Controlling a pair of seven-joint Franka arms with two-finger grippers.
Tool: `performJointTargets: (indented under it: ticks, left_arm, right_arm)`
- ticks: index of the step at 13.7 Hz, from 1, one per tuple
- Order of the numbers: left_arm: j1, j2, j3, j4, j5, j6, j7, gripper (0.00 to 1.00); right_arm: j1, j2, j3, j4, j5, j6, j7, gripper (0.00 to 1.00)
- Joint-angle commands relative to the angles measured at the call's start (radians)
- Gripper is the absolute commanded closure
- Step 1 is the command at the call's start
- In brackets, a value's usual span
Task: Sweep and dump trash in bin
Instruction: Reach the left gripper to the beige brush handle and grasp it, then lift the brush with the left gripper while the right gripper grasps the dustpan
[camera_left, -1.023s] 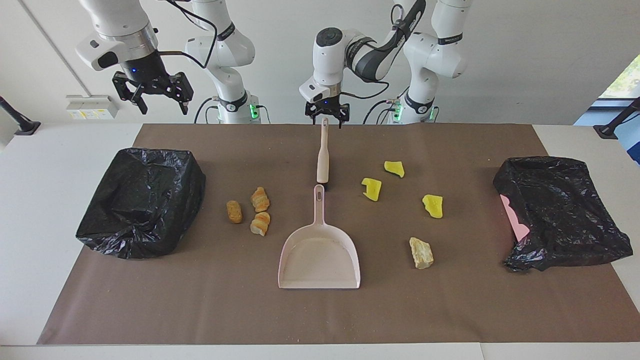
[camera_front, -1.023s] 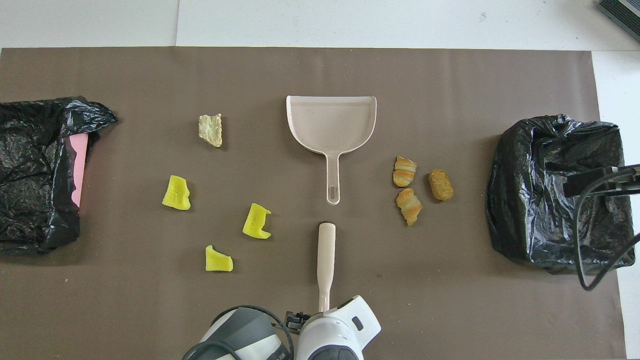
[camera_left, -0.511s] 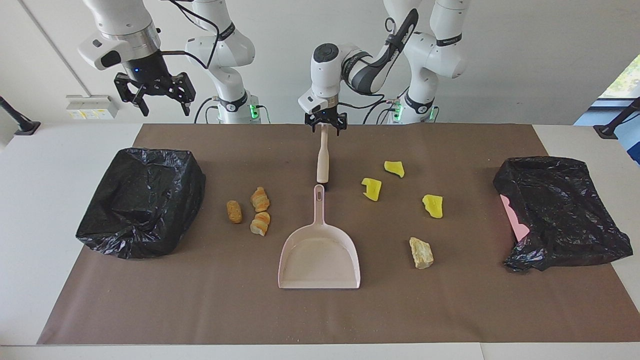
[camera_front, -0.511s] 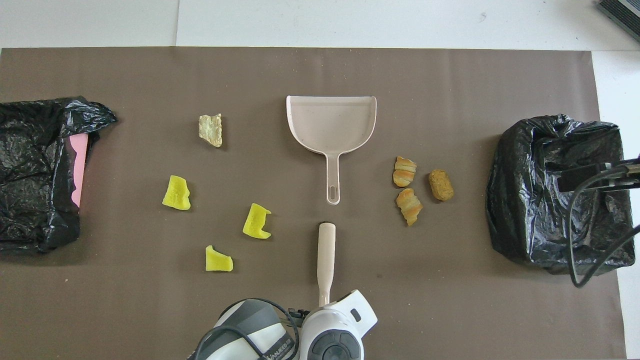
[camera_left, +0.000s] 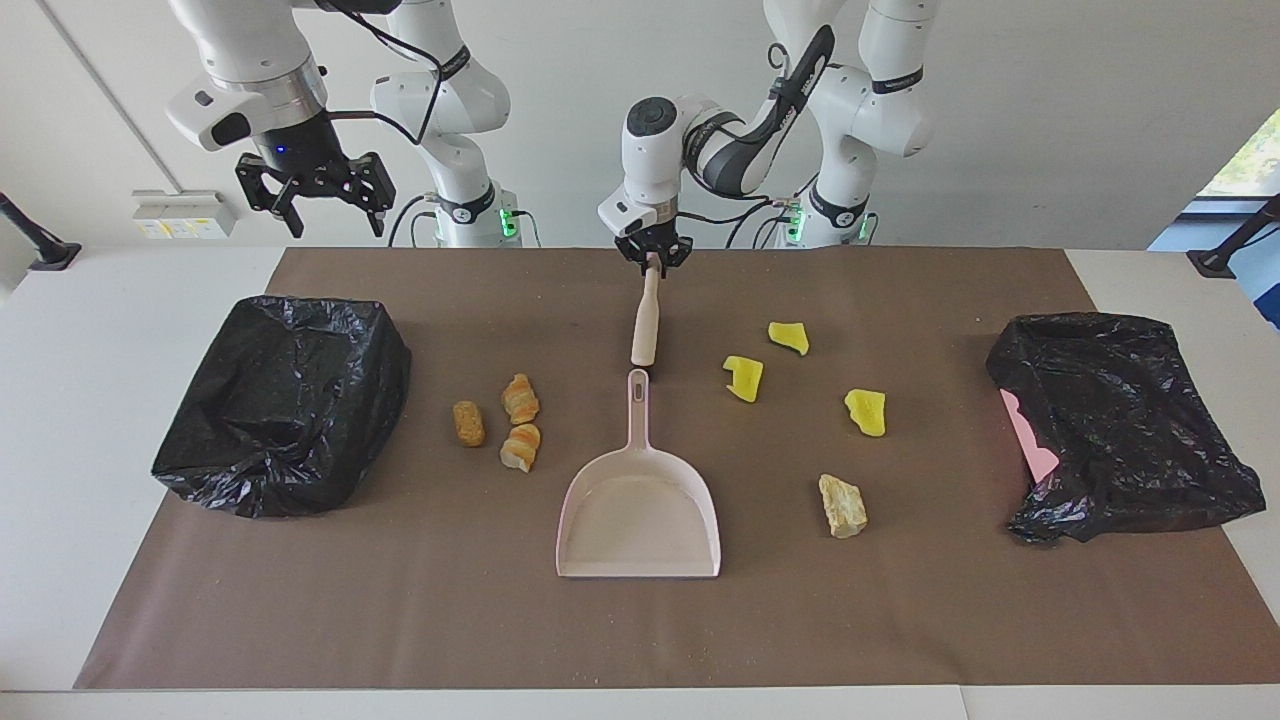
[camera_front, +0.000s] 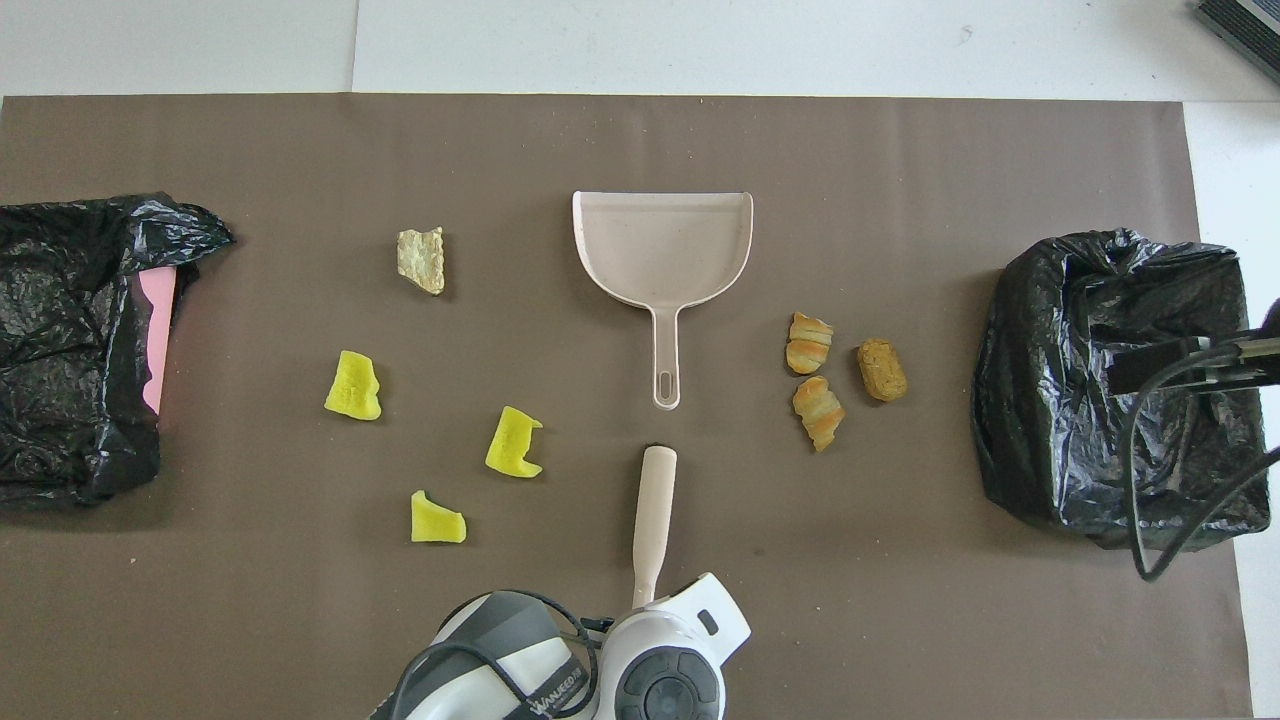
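My left pincer (camera_left: 652, 257), top centre of the facing view, grips the brush (camera_left: 646, 320) by its handle tip. My right pincer (camera_left: 312, 193), upper left, hangs wide apart. Trash (camera_left: 843, 505) lies mid-frame on both sides of the dustpan (camera_left: 638, 505).

Bright, even daylight throughout, soft short shadows, mild sheen on the black bags (camera_left: 285, 400), focus sharp.

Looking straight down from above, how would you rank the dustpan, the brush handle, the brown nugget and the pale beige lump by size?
1. Dustpan, clearly largest.
2. Brush handle, long but slim, partly hidden under the arm.
3. Pale beige lump and brown nugget: too alike to rank.
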Motion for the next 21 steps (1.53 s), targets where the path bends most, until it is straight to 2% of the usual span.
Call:
performJointTargets:
  ticks: [1,4,7,10,17,19,21]
  left_arm:
    - [0.002,-0.012,0.011,0.014,-0.013,-0.02,-0.008,1.0]
    - [0.028,-0.021,0.015,0.039,-0.007,-0.088,0.004,1.0]
    - [0.101,-0.032,0.015,0.039,-0.004,-0.137,0.048,1.0]
    - [0.218,-0.044,0.015,0.037,-0.004,-0.241,0.16,1.0]
    - [0.468,-0.047,0.016,0.043,0.025,-0.289,0.381,1.0]
    - [0.515,-0.052,0.016,0.063,0.053,-0.292,0.394,1.0]
    - [0.543,-0.081,0.016,0.076,0.056,-0.3,0.398,1.0]
  right_arm:
    - [-0.007,-0.03,0.001,-0.039,0.024,0.012,-0.033,0.0]
    - [-0.007,-0.03,0.001,-0.044,0.027,0.011,-0.032,0.0]
    - [-0.007,-0.03,0.001,-0.046,0.027,0.011,-0.033,0.0]
    - [-0.006,-0.038,0.001,-0.062,0.027,0.011,-0.033,0.0]
    - [-0.003,-0.05,0.002,-0.087,0.029,0.001,-0.01,0.0]
    - [-0.001,-0.032,0.004,-0.093,0.045,0.045,-0.016,0.0]
    - [0.046,0.035,0.01,-0.093,0.09,0.119,-0.009,0.0]
